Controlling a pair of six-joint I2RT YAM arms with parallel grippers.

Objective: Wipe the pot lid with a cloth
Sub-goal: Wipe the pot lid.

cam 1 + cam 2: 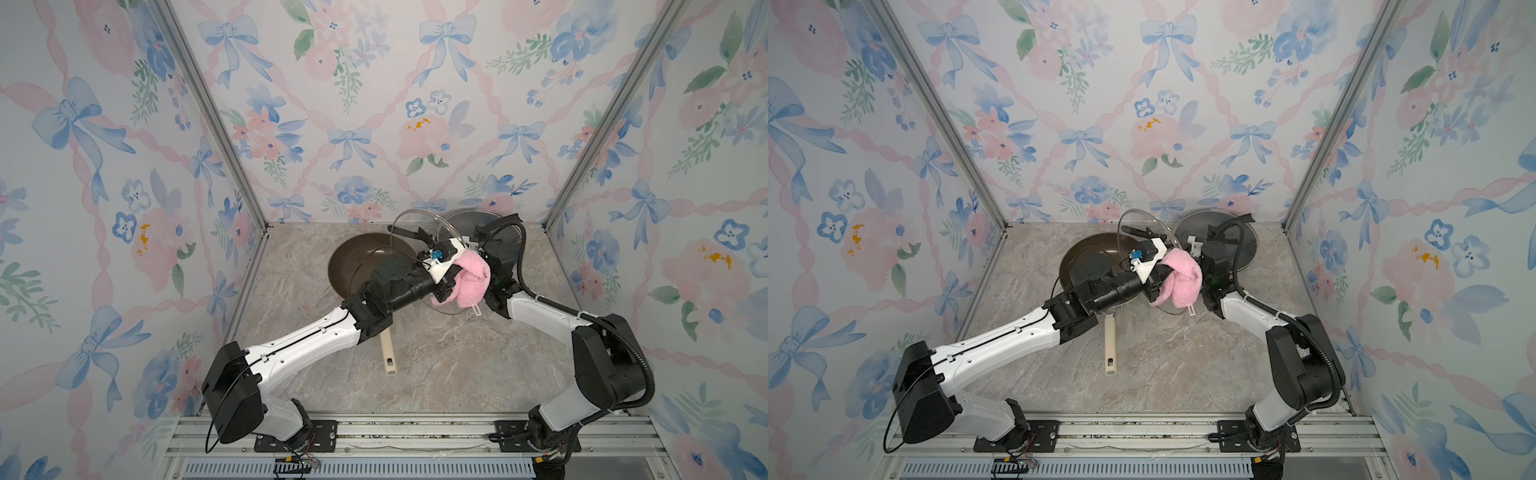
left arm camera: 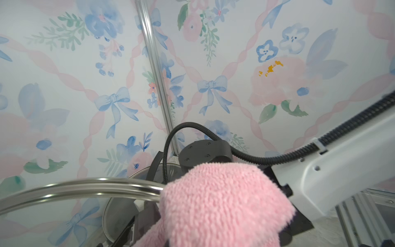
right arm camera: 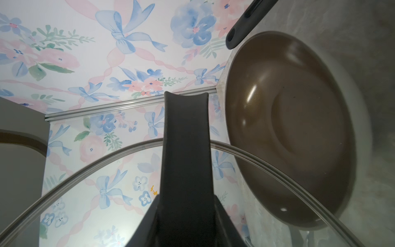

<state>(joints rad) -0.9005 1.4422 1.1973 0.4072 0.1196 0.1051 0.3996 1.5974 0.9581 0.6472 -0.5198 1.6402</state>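
Two robot arms meet over a marble-patterned tabletop (image 1: 436,365) inside a booth with floral wallpaper. There are two lids, at least one pan and one cloth.

The pink fuzzy cloth (image 1: 467,280) hangs bunched between the two wrists, above the table and just right of the pan. The left gripper (image 1: 449,279) is clamped on it, though the fabric buries the jaws in both top views and fills the lower part of the left wrist view (image 2: 224,203).

The clear glass pot lid (image 1: 428,226) is raised off the table and tilted steeply, with the cloth against its lower part. The right gripper (image 1: 480,249) grips it by a black strap handle (image 3: 186,139). Its fingertips are hidden behind the cloth from above and cut off by the frame edge in the right wrist view.

The second lid (image 1: 465,220), grey with a metal rim, lies by the back wall, partly covered by the right arm.

A brown pan (image 1: 357,257) with a cream handle (image 1: 388,357) sits under the left arm, which hides part of it.

A black long handle (image 3: 243,23) lies beyond the pan. What it belongs to cannot be made out.
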